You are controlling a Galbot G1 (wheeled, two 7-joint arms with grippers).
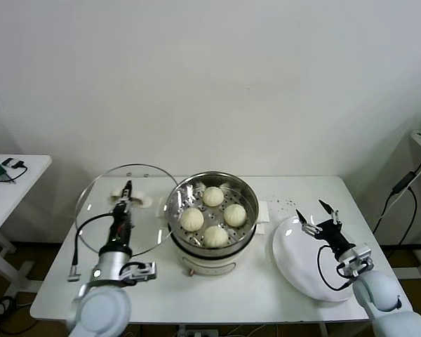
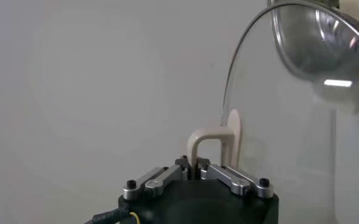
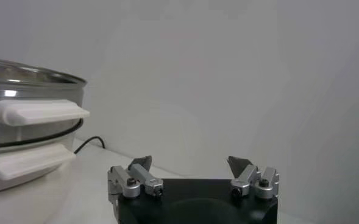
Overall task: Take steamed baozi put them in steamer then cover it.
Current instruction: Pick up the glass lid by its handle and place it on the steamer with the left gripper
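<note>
The steamer (image 1: 212,210) sits near the centre of the white table (image 1: 252,288) — a round, shiny steel basket with a perforated floor, set on a white cooker base with flat, moulded side handles. Four baozi (image 1: 213,196) rest inside it, smooth cream-white domes placed at 12, 3, 6 and 9 o'clock on the basket floor, close together.

At the steamer's 9 o'clock the cover (image 1: 98,210) is held up off the table, tilted, its near edge just beside the basket rim. It is a clear glass disc with a thin metal rim and a flat off-white handle. The left gripper (image 1: 126,193) is clamped tight on that handle; in the left wrist view its fingers (image 2: 228,176) pinch the handle's arched stem with the glass curving away beyond.

At the steamer's 3 o'clock lies a flat, glossy white plate (image 1: 302,270), oval as seen from the head. The right gripper (image 1: 318,216) hovers over the plate's far edge, its dark pointed fingers spread wide and holding nothing.
</note>
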